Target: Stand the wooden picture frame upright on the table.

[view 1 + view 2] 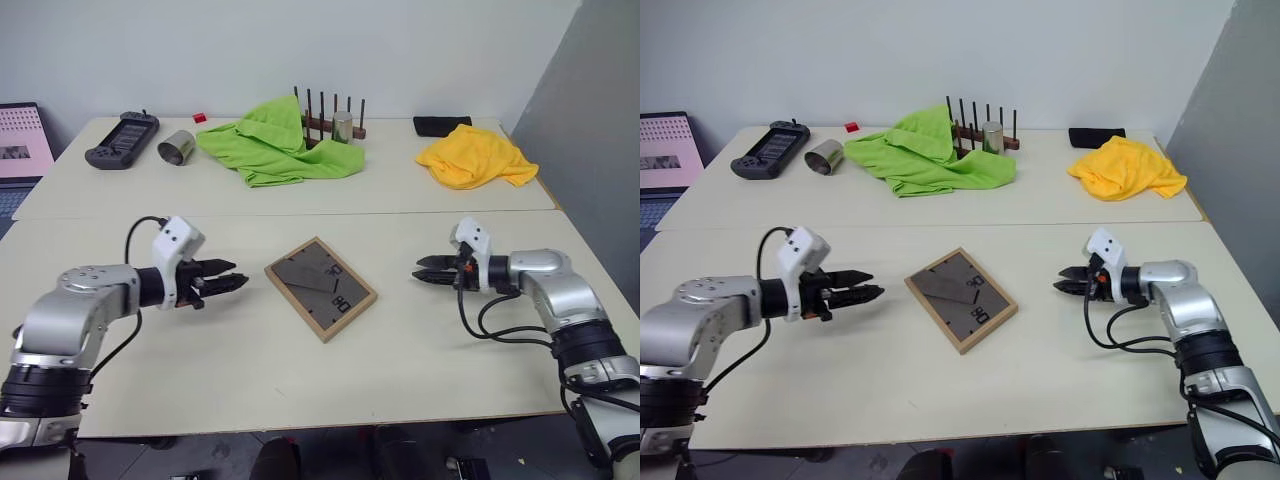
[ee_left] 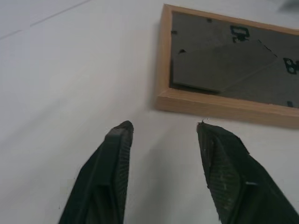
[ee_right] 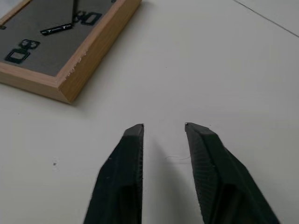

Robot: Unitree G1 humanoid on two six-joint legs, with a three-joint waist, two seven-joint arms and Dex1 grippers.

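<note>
1. The wooden picture frame point(image 1: 321, 288) lies face down on the tabletop point(image 1: 230, 360), stand side up.
2. Left end effector point(image 1: 233, 283) and right end effector point(image 1: 421, 271) flank it, fingers apart, empty, probably for a two-sided lift.

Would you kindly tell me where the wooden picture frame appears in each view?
Left eye view: wooden picture frame lies back-up at table centre.
Right eye view: same spot.
Left wrist view: one end, beyond the tool's fingers.
Right wrist view: a corner.
Shared landmark: its dark back panel.
</note>
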